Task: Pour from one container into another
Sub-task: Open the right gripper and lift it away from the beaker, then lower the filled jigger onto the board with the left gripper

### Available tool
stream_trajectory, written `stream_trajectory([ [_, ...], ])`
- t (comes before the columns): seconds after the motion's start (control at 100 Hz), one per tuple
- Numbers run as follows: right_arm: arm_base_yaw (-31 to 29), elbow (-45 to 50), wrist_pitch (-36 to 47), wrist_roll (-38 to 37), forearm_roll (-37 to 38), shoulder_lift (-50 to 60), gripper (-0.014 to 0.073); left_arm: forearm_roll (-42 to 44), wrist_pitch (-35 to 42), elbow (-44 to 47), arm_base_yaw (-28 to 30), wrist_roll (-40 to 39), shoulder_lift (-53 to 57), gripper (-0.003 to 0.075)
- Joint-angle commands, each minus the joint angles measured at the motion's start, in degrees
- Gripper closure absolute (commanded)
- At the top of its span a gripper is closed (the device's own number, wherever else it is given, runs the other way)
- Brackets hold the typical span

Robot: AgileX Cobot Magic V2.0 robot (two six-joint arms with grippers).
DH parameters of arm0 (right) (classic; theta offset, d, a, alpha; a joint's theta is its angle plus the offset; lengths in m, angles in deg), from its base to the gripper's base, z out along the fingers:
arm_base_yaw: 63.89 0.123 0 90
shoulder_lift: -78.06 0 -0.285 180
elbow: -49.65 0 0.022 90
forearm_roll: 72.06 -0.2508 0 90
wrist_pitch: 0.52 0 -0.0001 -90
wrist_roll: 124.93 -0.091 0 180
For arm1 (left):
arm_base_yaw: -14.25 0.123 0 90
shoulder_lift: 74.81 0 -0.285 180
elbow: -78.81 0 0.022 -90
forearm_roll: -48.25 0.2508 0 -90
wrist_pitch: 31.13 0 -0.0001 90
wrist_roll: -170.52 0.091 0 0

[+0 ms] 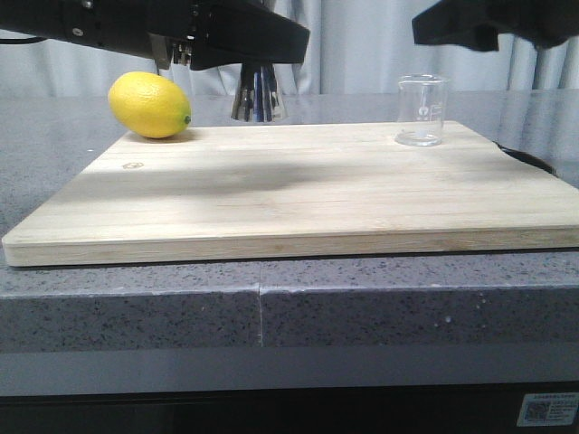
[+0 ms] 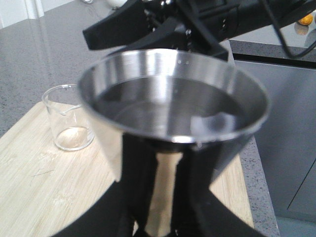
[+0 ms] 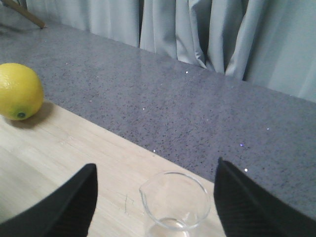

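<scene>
In the front view, a pale wooden board (image 1: 298, 194) lies on a grey speckled worktop (image 1: 271, 316), its near edge just back from the worktop's front edge. A lemon (image 1: 149, 105) sits at the board's far left corner. The glass beaker (image 1: 422, 110) stands upright near the far right edge, well apart from the lemon, with a wide bare stretch of board between them and in front. The left hand (image 1: 258, 68) hangs above the far edge of the board, pinching the steel jigger (image 1: 258, 101), whose lower cone shows below the black fingers, clear of the wood. The right hand (image 1: 457, 27) hovers above the beaker, at the top of the frame. Grey curtains close the back.

In the left wrist view, the jigger (image 2: 173, 113) fills the frame, clamped between dark fingers (image 2: 197, 197), its open bowl facing the camera. The beaker (image 2: 69, 118) stands beyond it on the board (image 2: 39, 187), apart from the jigger, near the board's corner. The other arm reaches in above.

In the right wrist view, the right hand (image 3: 155, 197) is spread wide, one finger (image 3: 69, 202) on either side of the beaker (image 3: 174, 202) and neither touching it. The beaker stands close to the board's far edge (image 3: 98, 133), with grey worktop (image 3: 187, 113) and curtains beyond. The lemon (image 3: 19, 91) rests well off to one side.
</scene>
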Motion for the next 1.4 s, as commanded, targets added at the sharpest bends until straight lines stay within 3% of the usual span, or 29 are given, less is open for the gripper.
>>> stream_trajectory([
  [0.0,-0.36,-1.28,1.99,-0.58,-0.95,3.89,0.0139,-4.53,-2.14,-1.67,-0.46,-0.28,2.32,0.0739],
  [0.75,-0.36,-1.28,1.28,-1.28,-0.95,13.11,0.0139,-7.87,1.06,-1.67,-0.35,4.66,1.67,0.0739],
  [1.39,-0.36,-1.28,1.28,-1.37,-0.95,13.11,0.0139,-11.03,-4.01,-1.67,3.16,8.26,-4.02,0.0739],
])
